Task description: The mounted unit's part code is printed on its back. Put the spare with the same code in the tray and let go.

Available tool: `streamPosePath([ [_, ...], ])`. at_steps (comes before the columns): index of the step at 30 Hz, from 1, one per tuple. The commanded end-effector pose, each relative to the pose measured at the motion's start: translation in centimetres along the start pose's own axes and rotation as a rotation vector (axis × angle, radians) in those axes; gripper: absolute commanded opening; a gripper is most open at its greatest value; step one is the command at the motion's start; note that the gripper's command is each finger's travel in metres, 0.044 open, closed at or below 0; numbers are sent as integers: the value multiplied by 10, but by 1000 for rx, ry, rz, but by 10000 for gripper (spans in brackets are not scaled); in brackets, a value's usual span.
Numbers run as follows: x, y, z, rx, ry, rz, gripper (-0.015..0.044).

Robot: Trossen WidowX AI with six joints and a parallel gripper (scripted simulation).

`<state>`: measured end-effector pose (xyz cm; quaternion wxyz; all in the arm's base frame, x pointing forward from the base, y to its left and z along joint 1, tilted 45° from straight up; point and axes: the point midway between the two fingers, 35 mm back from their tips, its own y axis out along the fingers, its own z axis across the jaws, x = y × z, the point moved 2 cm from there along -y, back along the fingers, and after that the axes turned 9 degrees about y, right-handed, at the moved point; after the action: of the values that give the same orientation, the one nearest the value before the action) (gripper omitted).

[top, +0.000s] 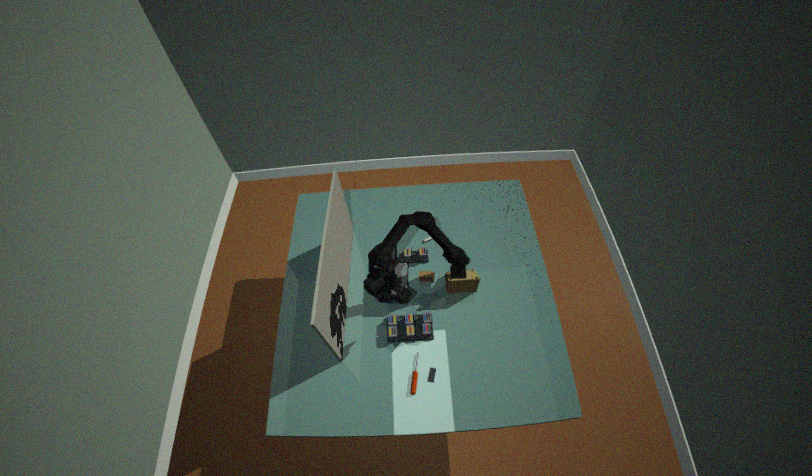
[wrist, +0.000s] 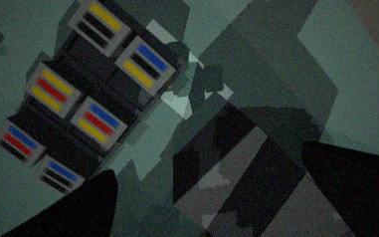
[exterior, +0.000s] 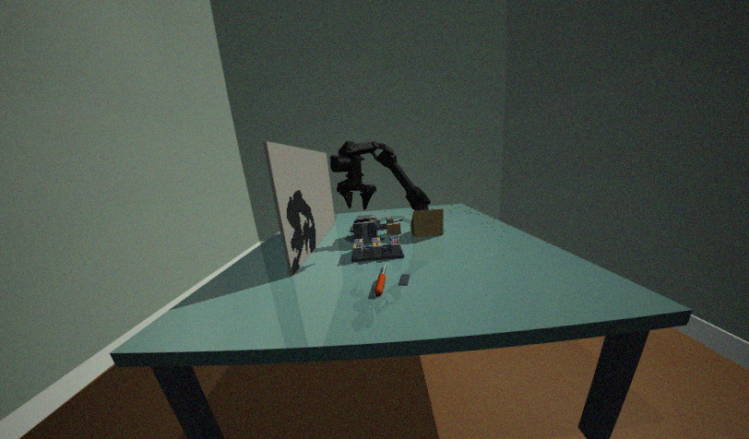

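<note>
— grey-green walls close in on a glossy teal tabletop [exterior: 503,283], where a tall pale upright board [exterior: 301,191] stands along one side and carries the arm's dark shadow. where is the arm?

— black six-joint arm [exterior: 398,174] arches from its tan block base [exterior: 426,222] toward the board, its gripper [exterior: 356,199] hanging in the air above the grey mounted unit [exterior: 364,224], fingers spread wide with nothing between them.

— and the spares?

— dark rack of spares [wrist: 79,100] sits on the tabletop just in front of the unit, each spare labelled with colour stripes: yellow, blue, red and black bands show in the wrist view. the unit's grey-and-black banded top [wrist: 233,164] lies between the two dark fingertips there.

— anything else?

— orange-handled screwdriver [top: 413,378] and a small dark flat chip [top: 432,374] rest near each other on a lighter patch, nearer the front edge. a small tan cube [top: 426,275] lies beside the base.
</note>
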<state>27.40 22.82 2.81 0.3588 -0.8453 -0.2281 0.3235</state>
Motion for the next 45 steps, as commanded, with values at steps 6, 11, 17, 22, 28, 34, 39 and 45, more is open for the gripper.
streamPosePath([
  [6, -17, 39, 96, 11, -747, 59, 440],
  [11, -17, 39, 96, 11, -747, 59, 440],
  [17, -18, 58, 93, 10, -747, 59, 335],
  [22, -21, 79, 89, 9, -747, 60, 300],
  [28, -21, 80, 89, 9, -747, 60, 300],
  [34, -21, 88, 89, 9, -747, 60, 300],
  [39, -20, 97, 89, 9, -746, 60, 300],
  [45, -20, 106, 89, 9, -746, 60, 300],
])
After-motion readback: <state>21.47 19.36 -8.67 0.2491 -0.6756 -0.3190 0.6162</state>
